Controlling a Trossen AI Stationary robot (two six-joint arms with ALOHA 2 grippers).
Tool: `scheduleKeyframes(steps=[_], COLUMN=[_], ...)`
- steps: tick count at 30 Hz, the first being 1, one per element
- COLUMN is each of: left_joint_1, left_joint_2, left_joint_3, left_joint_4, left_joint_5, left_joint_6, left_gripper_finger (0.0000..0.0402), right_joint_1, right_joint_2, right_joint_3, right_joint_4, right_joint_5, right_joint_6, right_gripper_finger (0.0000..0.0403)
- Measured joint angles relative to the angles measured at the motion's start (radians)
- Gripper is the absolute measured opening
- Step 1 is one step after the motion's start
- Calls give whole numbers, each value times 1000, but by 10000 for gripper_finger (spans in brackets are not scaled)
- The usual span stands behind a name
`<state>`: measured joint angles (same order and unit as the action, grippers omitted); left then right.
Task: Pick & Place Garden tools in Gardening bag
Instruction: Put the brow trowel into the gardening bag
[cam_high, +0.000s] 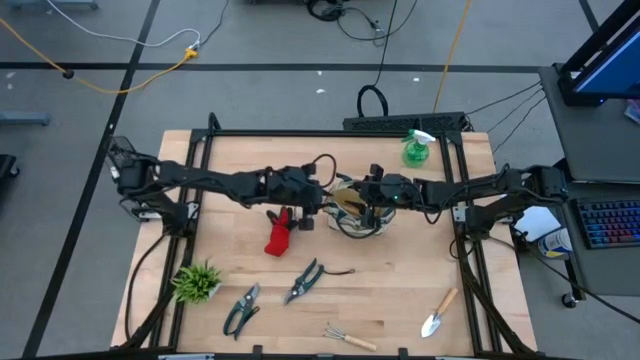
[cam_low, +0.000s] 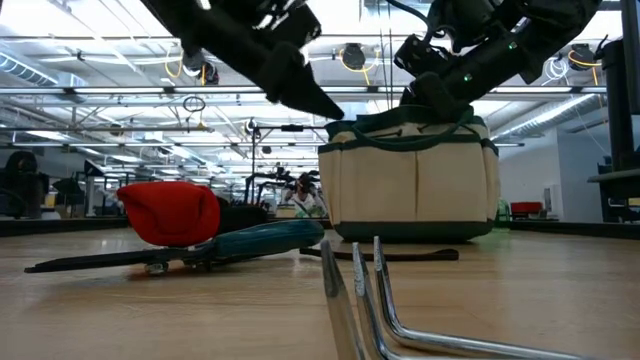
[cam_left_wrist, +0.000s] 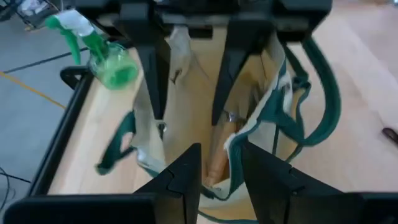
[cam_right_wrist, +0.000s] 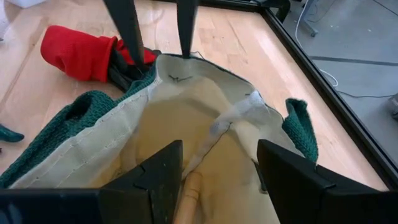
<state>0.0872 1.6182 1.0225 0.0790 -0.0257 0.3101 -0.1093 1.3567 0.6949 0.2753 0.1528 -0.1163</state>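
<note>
Wooden desk (cam_high: 400, 300), gardening bag (cam_high: 352, 208) mid-desk, soft canvas, mouth sags. Wooden-handled tool (cam_left_wrist: 219, 155) already inside. My left fingers (cam_left_wrist: 217, 171) and right fingers (cam_right_wrist: 214, 174) spread apart over it, empty. Red glove (cam_high: 279, 235) beside: limp, pinch cuff.

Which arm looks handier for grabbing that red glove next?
Probably the left. Its claw hovers open at the bag rim on the side where the red glove lies; the right claw sits farther away.
</note>
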Motion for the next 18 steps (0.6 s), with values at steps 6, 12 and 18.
scheduleKeyframes(steps=[6,12,18], left_joint_1=[0,0,0], left_joint_2=[28,28,28], left_joint_3=[0,0,0], left_joint_4=[-11,0,-29], left_joint_5=[4,89,94], left_joint_6=[3,2,-5], left_gripper_finger=[117,117,114], right_joint_1=[0,0,0], right_joint_2=[0,0,0], right_joint_3=[0,0,0], right_joint_4=[0,0,5], right_joint_5=[1,2,2], right_joint_6=[-1,-2,-3], right_gripper_finger=[201,201,201])
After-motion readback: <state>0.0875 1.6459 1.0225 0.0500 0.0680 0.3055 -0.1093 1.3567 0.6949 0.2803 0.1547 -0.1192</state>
